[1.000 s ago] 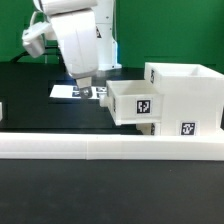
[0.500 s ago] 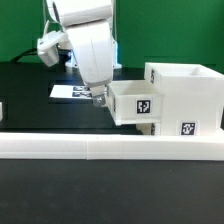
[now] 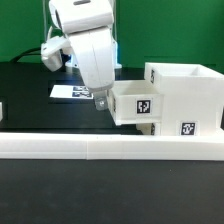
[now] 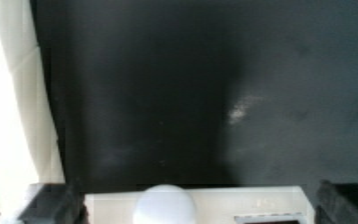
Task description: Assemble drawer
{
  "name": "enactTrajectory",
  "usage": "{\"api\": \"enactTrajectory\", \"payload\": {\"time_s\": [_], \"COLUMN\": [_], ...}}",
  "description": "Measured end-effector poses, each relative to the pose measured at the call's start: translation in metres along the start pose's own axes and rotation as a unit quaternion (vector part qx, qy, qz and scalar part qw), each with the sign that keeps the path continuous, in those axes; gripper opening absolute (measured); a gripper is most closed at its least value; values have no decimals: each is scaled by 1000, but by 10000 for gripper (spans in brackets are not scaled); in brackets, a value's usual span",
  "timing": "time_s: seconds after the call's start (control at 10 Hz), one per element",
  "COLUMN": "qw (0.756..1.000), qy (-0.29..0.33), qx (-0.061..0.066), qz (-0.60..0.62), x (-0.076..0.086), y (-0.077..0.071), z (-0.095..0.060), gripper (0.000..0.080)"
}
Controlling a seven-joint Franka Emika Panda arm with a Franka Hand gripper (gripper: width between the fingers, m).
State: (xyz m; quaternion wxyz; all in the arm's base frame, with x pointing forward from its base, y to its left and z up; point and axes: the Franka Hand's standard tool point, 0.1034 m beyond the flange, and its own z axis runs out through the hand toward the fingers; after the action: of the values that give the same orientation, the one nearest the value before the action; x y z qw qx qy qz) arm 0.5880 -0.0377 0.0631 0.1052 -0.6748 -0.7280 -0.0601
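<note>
The drawer's large open-faced white box (image 3: 185,95) stands at the exterior view's right, with a tag low on its front. A small white tray (image 3: 135,103) with a square tag sits against the box's left front. My gripper (image 3: 100,100) hangs just left of the tray, fingertips at its left wall. In the wrist view the gripper (image 4: 197,205) is open: dark fingers (image 4: 51,205) show at both lower corners, with the tray's white wall (image 4: 265,205) and its rounded knob (image 4: 163,205) between them, not touched. A second tray cannot be made out.
A long low white rail (image 3: 110,148) runs across the front of the black table and shows as a pale strip in the wrist view (image 4: 2,100). The marker board (image 3: 68,92) lies behind the gripper. A small white object (image 3: 2,110) sits at the left edge.
The arm has moved to the exterior view's right and down, bringing the gripper from over the marker board to the tray's left wall.
</note>
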Motion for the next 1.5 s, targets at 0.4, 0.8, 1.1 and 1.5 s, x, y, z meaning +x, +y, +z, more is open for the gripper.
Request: {"api": "enactTrajectory", "payload": {"time_s": [0.4, 0.8, 1.1, 1.5], "qw": [999, 998, 998, 1000], "qy": [1, 4, 5, -20], "qx": [-9, 9, 9, 15], "qz": [42, 61, 61, 18], "x": [18, 33, 33, 46], "y": [5, 11, 10, 11], "z": [4, 3, 4, 10], "gripper": [649, 649, 649, 649]}}
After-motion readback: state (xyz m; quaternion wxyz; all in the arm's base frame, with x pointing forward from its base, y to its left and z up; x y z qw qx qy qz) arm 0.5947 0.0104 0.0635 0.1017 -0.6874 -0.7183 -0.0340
